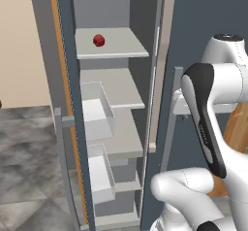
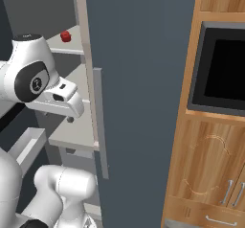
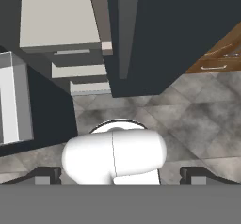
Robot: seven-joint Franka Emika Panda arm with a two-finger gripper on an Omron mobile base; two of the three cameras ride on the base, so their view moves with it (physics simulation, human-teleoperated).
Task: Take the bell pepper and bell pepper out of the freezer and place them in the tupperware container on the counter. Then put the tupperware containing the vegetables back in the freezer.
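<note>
The freezer (image 1: 193, 26) is the biggest thing here: a tall dark slate-blue unit standing open, its grey inner shelves (image 1: 114, 87) stacked one above another and two pale clear bins fixed to the inside of the open left door. A grey bar handle (image 2: 100, 121) runs down the edge of its door in the right base view. Right of the freezer stands a wooden cabinet (image 2: 210, 160) with silver handles, and a black built-in oven (image 2: 222, 71) is set into it above. Grey marbled floor tiles (image 1: 26, 152) lie to the left of the freezer.

The white arm (image 1: 213, 108) rises in front of the freezer, folded high, with the hand at about the level of the middle shelves.

The pincer (image 3: 120, 175) points down at the floor; its two dark fingertips (image 3: 47, 175) stand far apart at the lower edge of the hand view, released, with nothing between them.

One bell pepper (image 1: 99, 40), small, red and lumpy, sits alone on the top shelf, toward its left and back, well above and apart from the hand.
</note>
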